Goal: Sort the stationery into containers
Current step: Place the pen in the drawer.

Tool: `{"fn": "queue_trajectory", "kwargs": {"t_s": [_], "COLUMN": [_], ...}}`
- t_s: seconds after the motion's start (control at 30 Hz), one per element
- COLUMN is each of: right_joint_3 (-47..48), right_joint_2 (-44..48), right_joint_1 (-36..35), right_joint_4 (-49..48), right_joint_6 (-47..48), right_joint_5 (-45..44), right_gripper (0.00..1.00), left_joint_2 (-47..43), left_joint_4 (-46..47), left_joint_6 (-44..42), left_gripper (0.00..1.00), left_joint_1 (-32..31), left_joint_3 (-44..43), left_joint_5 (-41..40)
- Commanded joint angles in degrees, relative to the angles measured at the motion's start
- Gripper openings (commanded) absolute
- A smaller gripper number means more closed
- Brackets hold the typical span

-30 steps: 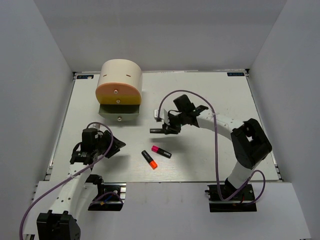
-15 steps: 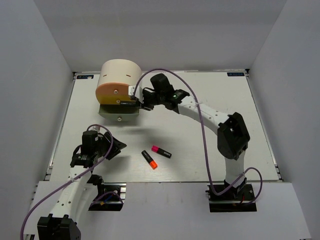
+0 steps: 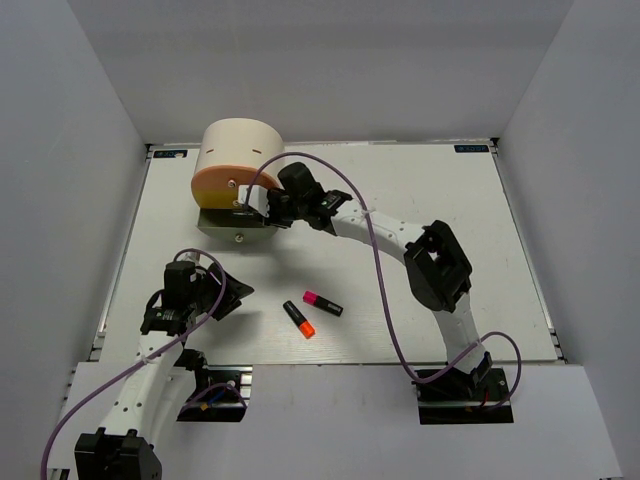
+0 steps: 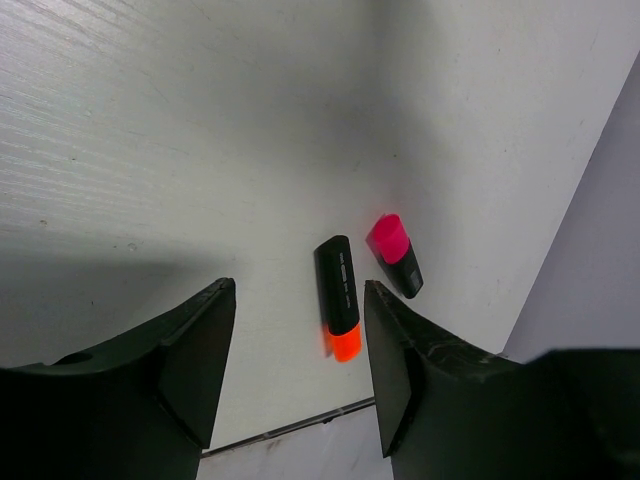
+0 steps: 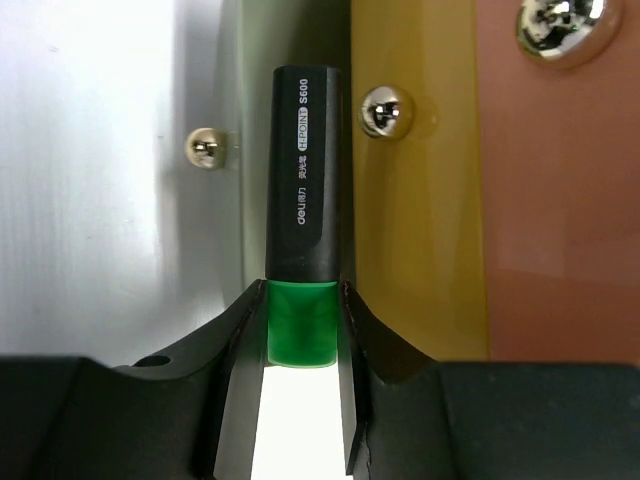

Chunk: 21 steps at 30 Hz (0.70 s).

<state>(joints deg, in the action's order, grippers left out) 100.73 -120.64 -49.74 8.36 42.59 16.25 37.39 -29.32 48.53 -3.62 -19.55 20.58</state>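
My right gripper [image 3: 262, 204] [image 5: 300, 330] is shut on the green-capped highlighter [image 5: 303, 230] by its cap. It holds it over the pulled-out bottom drawer [image 3: 238, 226] of the cream drum container [image 3: 240, 160], in front of the yellow section [image 5: 410, 200]. The orange-capped highlighter [image 3: 298, 318] [image 4: 339, 298] and the pink-capped highlighter [image 3: 322, 303] [image 4: 396, 253] lie on the table near the front. My left gripper [image 3: 222, 297] [image 4: 298, 345] is open and empty, left of them. The erasers and the pink-white piece are out of view.
Round metal knobs [image 5: 385, 110] sit on the drawer fronts. The orange section [image 5: 560, 200] is above the yellow one. White walls enclose the table [image 3: 450, 220] on three sides.
My right arm has swung left from mid-table to the drum, carrying the green highlighter to the open bottom drawer. The left arm has barely moved.
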Motion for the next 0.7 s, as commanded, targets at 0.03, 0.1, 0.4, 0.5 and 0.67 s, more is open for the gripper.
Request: {"fn": "queue_trajectory", "kwargs": {"t_s": [0.03, 0.1, 0.4, 0.5, 0.67], "right_joint_3": [2.0, 1.9, -0.4, -1.7, -3.3], "right_joint_2": [-0.7, -0.9, 0.7, 1.6, 3.0], "right_joint_1": [-0.6, -0.6, -0.7, -0.7, -0.6], "right_joint_4": [-4.4, -4.4, -4.6, -4.8, -4.9], "right_joint_6": [1.7, 2.1, 2.0, 2.0, 2.1], "right_joint_5": [-3.2, -3.6, -3.9, -3.5, -3.3], "right_gripper": [0.23, 0.26, 0.40, 0.41, 0.42], "left_joint_2": [-0.6, -1.1, -1.1, -1.1, -1.1], "left_joint_4": [0.8, 0.8, 1.4, 2.0, 2.5], "left_joint_6": [0.0, 0.0, 0.0, 0.0, 0.0], "left_gripper": [0.65, 0.65, 0.66, 0.66, 0.66], "left_joint_1": [-0.2, -0.2, -0.2, -0.2, -0.2], "left_joint_3": [0.0, 0.0, 0.0, 0.0, 0.0], "left_joint_5": [0.8, 0.8, 1.3, 1.8, 2.4]}}
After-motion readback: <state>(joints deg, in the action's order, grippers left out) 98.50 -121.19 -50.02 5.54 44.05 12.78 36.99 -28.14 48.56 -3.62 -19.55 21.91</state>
